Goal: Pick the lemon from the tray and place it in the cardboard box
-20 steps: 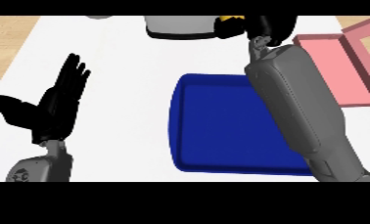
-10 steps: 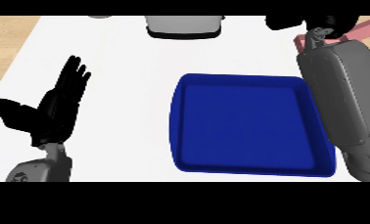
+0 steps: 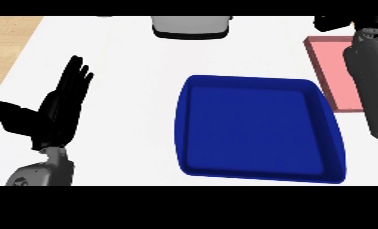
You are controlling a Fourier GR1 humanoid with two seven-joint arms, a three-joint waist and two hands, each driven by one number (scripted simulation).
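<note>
At far right by pink box [image 3: 328,68], right hand [image 3: 336,23] grip can't be told; likely placing step, release next; left hand [image 3: 59,108] rests open.

On the counter [image 3: 133,63] the tray [image 3: 258,128] lies with the box [image 3: 330,70] just right of it and an object [image 3: 190,25] behind it.

A pale grey rounded container [image 3: 190,25] sits at the far edge of the flat white counter [image 3: 133,98], and a light brown wooden surface [image 3: 16,38] borders the counter's left edge.
</note>
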